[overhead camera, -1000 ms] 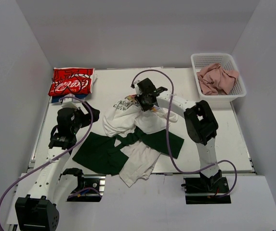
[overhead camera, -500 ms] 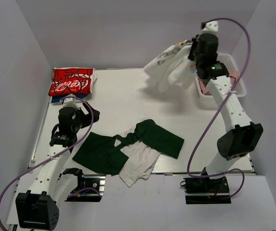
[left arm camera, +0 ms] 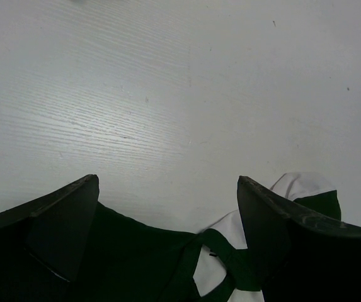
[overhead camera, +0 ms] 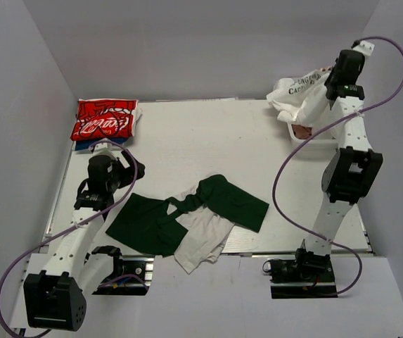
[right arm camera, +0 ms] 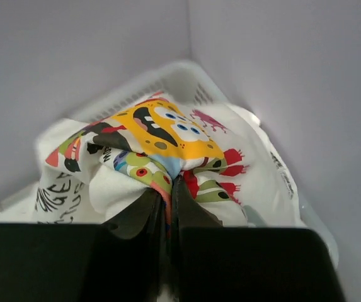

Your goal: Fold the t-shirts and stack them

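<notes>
The right tool (right arm camera: 167,192) is clenched on a bunch of the white tee (overhead camera: 296,95), held high over the basket (right arm camera: 186,68). The left tool (left arm camera: 166,182) gapes above the green tee (overhead camera: 148,224). Best grip firmly and lower the tee into the basket, then let go.

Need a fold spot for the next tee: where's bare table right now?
Widest bare patch: back-centre table, between the red Coca-Cola tee and the basket. A smaller strip lies right of the green tee. Crowded: front-centre, where the green tee overlaps a white tee.
</notes>
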